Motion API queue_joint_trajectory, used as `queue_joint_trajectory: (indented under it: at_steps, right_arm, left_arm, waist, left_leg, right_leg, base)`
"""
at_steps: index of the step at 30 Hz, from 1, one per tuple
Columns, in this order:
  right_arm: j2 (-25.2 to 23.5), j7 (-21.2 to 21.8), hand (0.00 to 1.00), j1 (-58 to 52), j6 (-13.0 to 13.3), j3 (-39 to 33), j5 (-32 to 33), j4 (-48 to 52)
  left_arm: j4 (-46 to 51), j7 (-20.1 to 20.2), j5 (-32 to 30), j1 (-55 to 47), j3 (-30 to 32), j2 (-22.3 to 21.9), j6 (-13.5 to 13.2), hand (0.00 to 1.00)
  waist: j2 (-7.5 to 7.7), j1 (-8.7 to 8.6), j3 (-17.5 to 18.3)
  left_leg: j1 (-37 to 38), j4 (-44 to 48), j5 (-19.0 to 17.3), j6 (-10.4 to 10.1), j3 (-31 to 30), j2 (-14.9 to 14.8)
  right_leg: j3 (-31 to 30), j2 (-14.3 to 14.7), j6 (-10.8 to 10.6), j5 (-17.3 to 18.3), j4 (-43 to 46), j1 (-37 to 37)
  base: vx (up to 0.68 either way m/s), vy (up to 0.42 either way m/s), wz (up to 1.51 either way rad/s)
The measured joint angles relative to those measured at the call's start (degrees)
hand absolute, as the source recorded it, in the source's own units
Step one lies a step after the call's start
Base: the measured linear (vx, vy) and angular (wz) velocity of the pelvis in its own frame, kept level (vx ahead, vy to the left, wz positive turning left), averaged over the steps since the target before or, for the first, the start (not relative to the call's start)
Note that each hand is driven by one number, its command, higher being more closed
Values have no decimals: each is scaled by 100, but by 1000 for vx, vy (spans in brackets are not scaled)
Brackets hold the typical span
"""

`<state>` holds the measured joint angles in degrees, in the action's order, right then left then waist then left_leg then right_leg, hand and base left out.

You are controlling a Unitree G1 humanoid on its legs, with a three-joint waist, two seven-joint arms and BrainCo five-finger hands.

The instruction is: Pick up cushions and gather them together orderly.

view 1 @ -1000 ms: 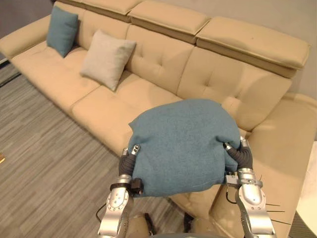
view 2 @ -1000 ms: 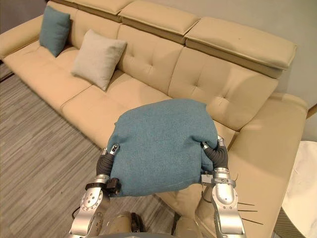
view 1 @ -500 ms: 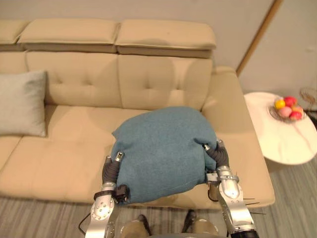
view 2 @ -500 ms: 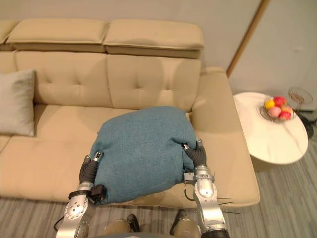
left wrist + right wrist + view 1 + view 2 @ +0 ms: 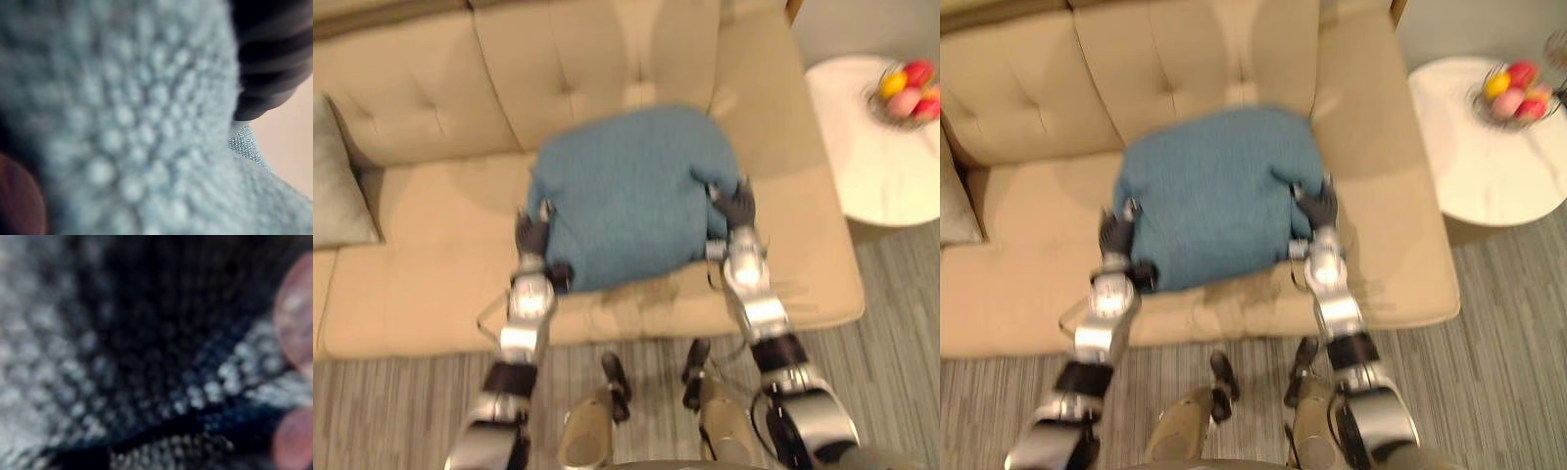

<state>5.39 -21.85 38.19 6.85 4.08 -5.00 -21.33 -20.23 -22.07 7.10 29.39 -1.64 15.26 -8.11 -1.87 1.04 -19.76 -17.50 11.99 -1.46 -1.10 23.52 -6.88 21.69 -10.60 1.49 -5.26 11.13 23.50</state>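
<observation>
Nearest: striped grey floor [image 5: 401, 411] in front of the sofa. Both arms reach forward from it over the seat edge.

Left hand [image 5: 532, 238] is pressed against the left side of the blue cushion [image 5: 626, 196]. Its wrist view has the knit right up against the ribbed cover; grip state can't be told.

Right hand [image 5: 736, 208] is on the cushion's right edge. Its fingers [image 5: 740, 189] dig into the fabric, which puckers there, so I read that as gripping.

The cushion sits between the two hands, over the right-end seat of the beige sofa [image 5: 431, 255] and just in front of the backrest (can't tell if it touches the seat or hangs above it).

Further left on the same seat line, a grey cushion [image 5: 331, 186] leans against the backrest, well apart from the blue one.

Past the sofa's right arm: a round white side table [image 5: 881, 176], with a fruit bowl [image 5: 904, 90] near its far edge.
</observation>
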Motion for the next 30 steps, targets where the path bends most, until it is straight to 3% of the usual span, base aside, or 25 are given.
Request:
queue_joint_trajectory:
  at_steps: [5,8,9,13,17,22,30]
  right_arm:
    - [140,-738,100,2084,-73,-494,-20,-511]
    - [310,-1052,100,3157,-73,-652,-18,-1025]
    - [470,-1198,0,3583,-70,-665,-19,-1173]
    - [806,-1582,0,4642,-69,-761,-20,-1710]
    - [1017,-1654,0,5313,-84,-750,180,-2397]
    - [1234,-1049,0,5483,-118,-727,1452,-2523]
    - [1402,-391,0,5330,-273,-163,2268,-2989]
  left_arm:
    - [-859,-457,7,2598,-235,861,-9,100]
    - [-1358,-556,8,3787,-256,1098,-20,100]
    - [-1558,-590,3,4305,-264,1131,-85,0]
    - [-2143,-744,2,5452,-263,1226,-135,0]
    - [-2667,-822,77,6006,-208,1225,-120,0]
    - [-2997,-474,595,6065,64,1184,24,0]
    - [-3007,144,988,5381,405,823,5,0]
  waist:
    - [22,41,-193]
    - [17,-30,-331]
    - [25,-34,-416]
    - [33,-85,-500]
    - [37,-158,-573]
    - [117,-134,-641]
    - [115,-113,-647]
  left_leg:
    - [-1067,224,192,110,-156,38]
    - [-1424,223,316,161,-275,84]
    - [-1591,192,363,182,-310,109]
    - [-2136,-111,661,247,-408,216]
    - [-2633,-256,840,236,-591,268]
    - [-3195,-281,904,256,-601,215]
    - [-3497,-161,896,247,-518,81]
  right_leg:
    - [24,-60,86,-330,-56,894]
    - [74,-50,108,-552,-277,1102]
    - [91,-34,105,-682,-440,1194]
    - [184,23,115,-1190,-1148,1491]
    - [167,72,29,-1411,-1460,1791]
    - [55,96,11,-1629,-1547,2292]
    - [-94,141,-11,-1720,-1452,2611]
  base:
    - [-172,-1,13]
    - [-58,12,13]
    - [-60,20,11]
    - [-21,13,20]
    - [-15,28,27]
    - [30,82,6]
    - [46,98,-5]
